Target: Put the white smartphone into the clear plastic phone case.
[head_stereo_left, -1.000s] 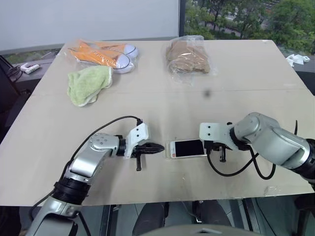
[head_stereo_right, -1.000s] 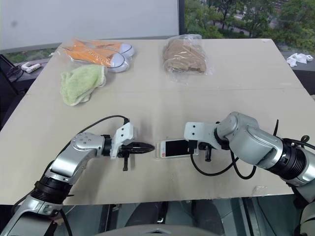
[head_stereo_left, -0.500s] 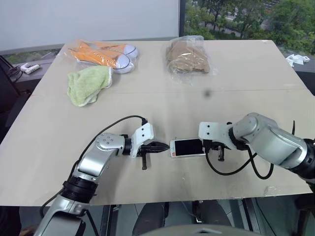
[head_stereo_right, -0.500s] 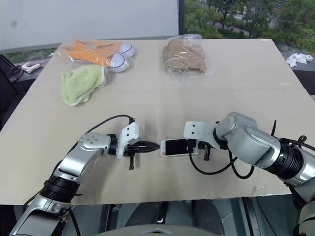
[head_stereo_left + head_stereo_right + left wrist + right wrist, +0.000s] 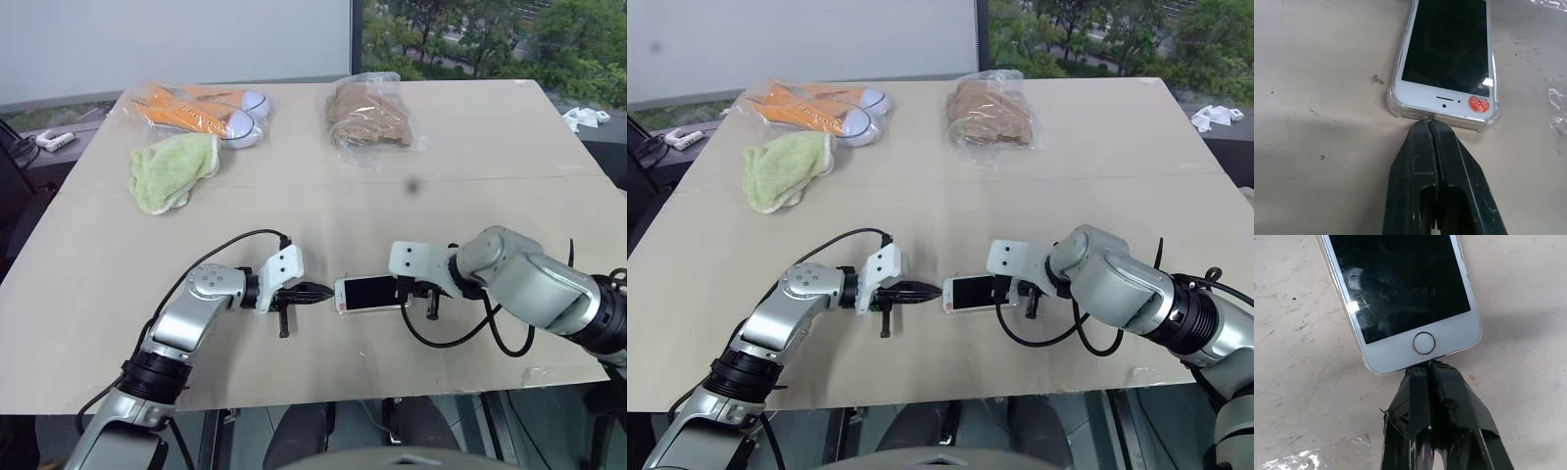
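The white smartphone (image 5: 369, 293) lies screen up near the front middle of the table (image 5: 470, 206), only partly seated in the clear plastic phone case (image 5: 1400, 105), whose rim shows around the phone's earpiece end. The left gripper (image 5: 323, 292) sits at the phone's 9 o'clock, its two black fingers pressed together with nothing between them, their tip touching the case's short edge. The right gripper (image 5: 1426, 367) sits at the phone's 3 o'clock, fingers likewise closed on nothing, the tip against the home-button end. A small red round sticker (image 5: 1479, 103) sits on the white bezel by the earpiece. The rest of the clutter lies well apart toward the far edge: a green cloth (image 5: 172, 168) at about 10 o'clock from the phone, a bagged pair of orange sneakers (image 5: 203, 108) beyond it at about 11 o'clock, and a clear bag of brown stuff (image 5: 370, 116) at 12 o'clock. Nothing lies between these and the phone; only the two grippers and their black cables (image 5: 460, 338) crowd it.
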